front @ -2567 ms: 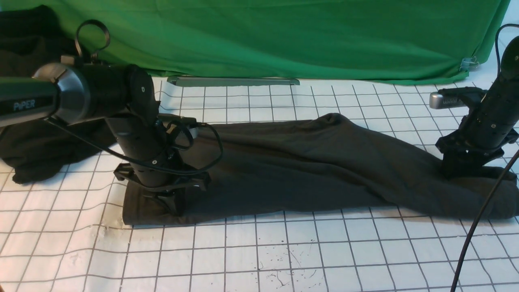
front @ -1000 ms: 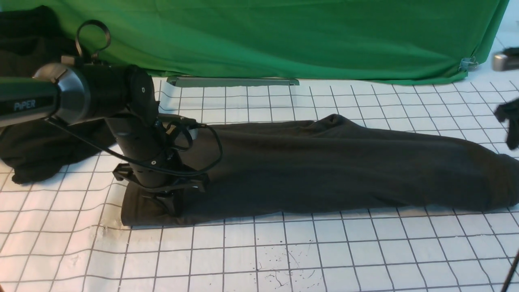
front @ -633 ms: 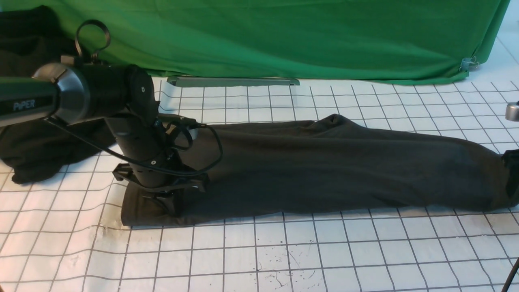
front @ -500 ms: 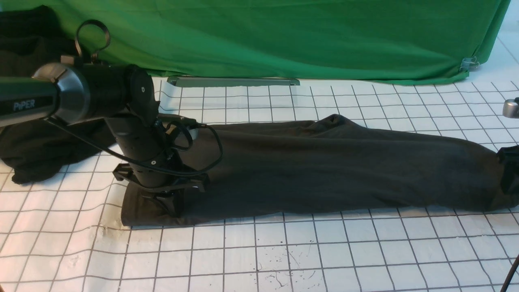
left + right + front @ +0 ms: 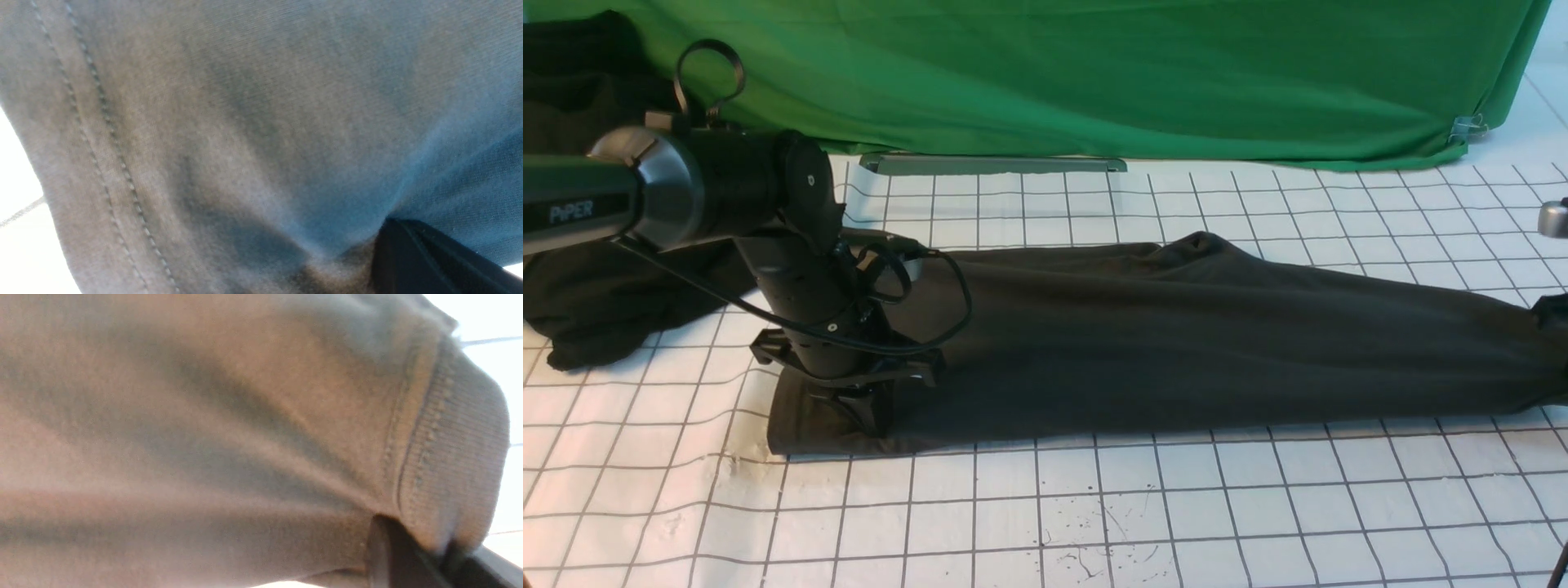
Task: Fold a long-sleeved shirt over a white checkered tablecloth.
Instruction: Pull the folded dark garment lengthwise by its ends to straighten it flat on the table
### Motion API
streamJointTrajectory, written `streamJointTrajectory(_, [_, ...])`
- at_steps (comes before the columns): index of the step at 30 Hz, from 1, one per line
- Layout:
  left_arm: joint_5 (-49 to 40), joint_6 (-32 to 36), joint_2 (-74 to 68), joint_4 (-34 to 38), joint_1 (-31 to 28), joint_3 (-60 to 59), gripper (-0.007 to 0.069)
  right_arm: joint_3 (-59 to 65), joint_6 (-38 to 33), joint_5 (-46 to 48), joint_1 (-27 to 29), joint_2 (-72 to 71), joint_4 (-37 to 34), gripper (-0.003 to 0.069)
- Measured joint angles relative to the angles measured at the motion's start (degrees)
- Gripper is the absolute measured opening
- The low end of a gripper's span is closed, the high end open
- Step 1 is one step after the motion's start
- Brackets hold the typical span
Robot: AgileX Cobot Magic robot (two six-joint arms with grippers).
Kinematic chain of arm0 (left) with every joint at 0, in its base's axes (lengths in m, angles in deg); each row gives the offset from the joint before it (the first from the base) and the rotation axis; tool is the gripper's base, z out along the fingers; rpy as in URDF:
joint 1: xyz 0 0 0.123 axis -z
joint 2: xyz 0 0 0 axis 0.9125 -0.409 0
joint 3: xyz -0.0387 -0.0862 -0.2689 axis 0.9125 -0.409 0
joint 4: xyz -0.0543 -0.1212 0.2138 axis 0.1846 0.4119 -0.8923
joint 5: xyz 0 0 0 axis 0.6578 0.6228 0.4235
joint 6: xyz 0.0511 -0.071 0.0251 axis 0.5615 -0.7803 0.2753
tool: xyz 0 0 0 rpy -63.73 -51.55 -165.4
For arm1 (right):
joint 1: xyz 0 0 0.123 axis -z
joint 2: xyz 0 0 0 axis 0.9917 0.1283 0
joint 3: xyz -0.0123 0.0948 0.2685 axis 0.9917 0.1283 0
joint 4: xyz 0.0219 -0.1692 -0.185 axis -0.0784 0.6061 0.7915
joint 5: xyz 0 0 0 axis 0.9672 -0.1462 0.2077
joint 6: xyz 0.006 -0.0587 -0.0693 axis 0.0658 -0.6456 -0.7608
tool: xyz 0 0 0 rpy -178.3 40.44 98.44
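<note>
At the left, the left gripper (image 5: 862, 412) is clenched on the near left end of the long-sleeved shirt (image 5: 1176, 343), which lies as a long dark band across the white checkered tablecloth (image 5: 1094, 523). At the far right edge, the right gripper (image 5: 439, 559) pinches the shirt's ribbed end, and the fabric between them runs taut. To fold well, I judge the right arm should carry its end leftward in a low arc while the left claw pins its end, matching edges before letting go. The only legible writing is "PiPER" (image 5: 570, 212) on the left arm; no shirt logo shows.
</note>
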Motion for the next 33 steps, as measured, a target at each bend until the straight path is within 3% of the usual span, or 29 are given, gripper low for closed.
streamJointTrajectory(3, [0.0, -0.08, 0.0, 0.05, 0.0, 0.0, -0.0004, -0.16, -1.44, 1.48, 0.05, -0.1, 0.27, 0.0052])
streamJointTrajectory(6, [-0.08, -0.08, 0.06, 0.05, 0.0, 0.0, -0.0004, -0.16, -1.32, 1.98, 0.05, -0.1, 1.54, 0.0161])
streamJointTrajectory(9, [-1.36, -0.08, 0.78, -0.48, 0.0, -0.04, -0.0004, -1.25, 1.74, 4.28, 0.18, -0.11, 5.04, 0.0348])
streamJointTrajectory(13, [-4.42, -0.34, 3.48, -1.9, 0.0, -0.04, -0.0004, -5.02, 4.29, 8.42, 0.32, -1.2, 6.61, 0.0447])
streamJointTrajectory(19, [-5.41, -2.0, 9.23, -2.03, -0.11, -0.04, -0.0004, -9.16, 6.42, 7.21, -1.54, -5.65, 1.07, 0.0375])
streamJointTrajectory(23, [-3.59, -3.11, 10.19, -1.71, -0.11, 0.35, -0.0004, -11.79, -4.19, -0.95, -8.26, -5.74, -17.65, 0.0254])
streamJointTrajectory(27, [-3.19, -3.31, 9.61, -0.77, -0.11, 0.41, -0.0004, -16.68, -10.77, -5.41, -16.89, -0.19, -23.89, 0.0291])
streamJointTrajectory(33, [-3.44, -3.35, 9.41, -0.51, -0.11, 0.35, -0.0004, -25.24, -12.88, -6.22, -24.51, 10.09, -22.51, 0.0365])
